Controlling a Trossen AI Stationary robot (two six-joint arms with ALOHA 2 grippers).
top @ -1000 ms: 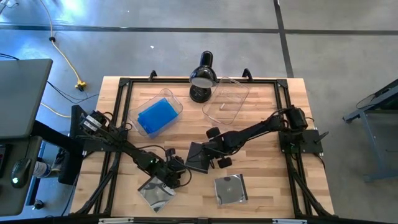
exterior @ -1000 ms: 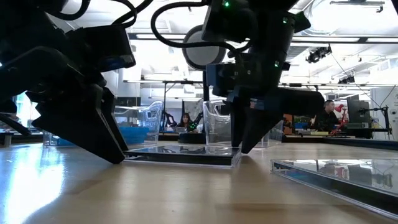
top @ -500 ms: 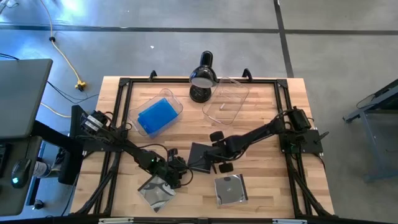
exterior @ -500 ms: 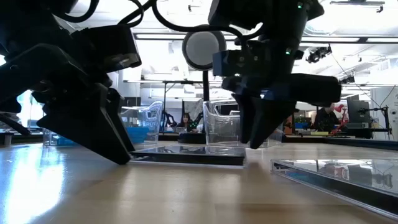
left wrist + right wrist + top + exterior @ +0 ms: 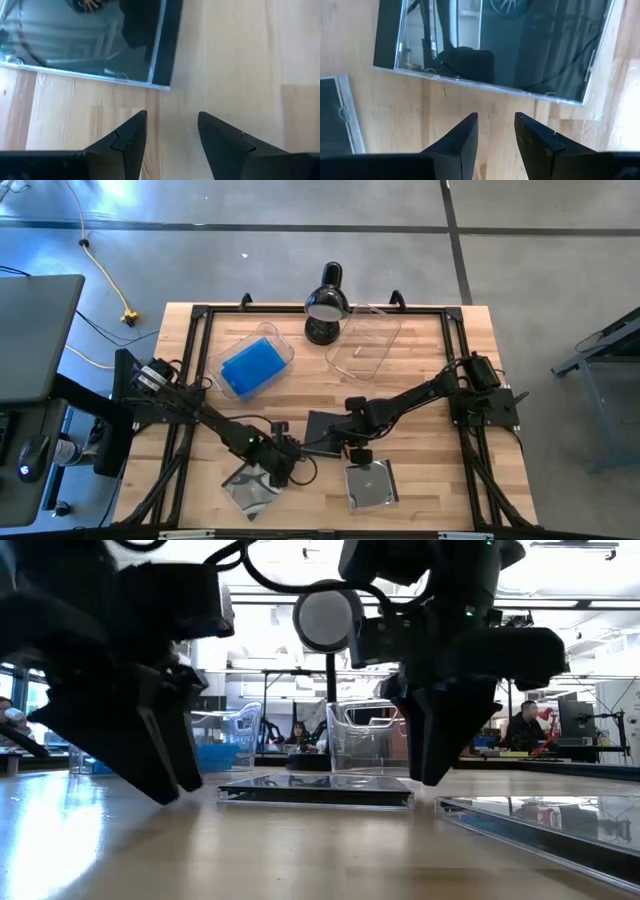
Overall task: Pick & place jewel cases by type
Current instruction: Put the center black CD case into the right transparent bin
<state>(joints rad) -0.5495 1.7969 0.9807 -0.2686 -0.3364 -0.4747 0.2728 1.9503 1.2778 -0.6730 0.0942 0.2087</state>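
High view: a dark case (image 5: pixel 322 432) is being flanked by the right gripper (image 5: pixel 352 446), fingers parted and empty, for pickup; the left gripper (image 5: pixel 283 463) is likewise parted, empty.

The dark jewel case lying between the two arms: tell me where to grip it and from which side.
Grip the dark jewel case by a thin edge, coming in low from its right. It lies flat on the table, so only its edges offer purchase. The right pincer sits open at that edge. The left pincer, also open, is past its other side.
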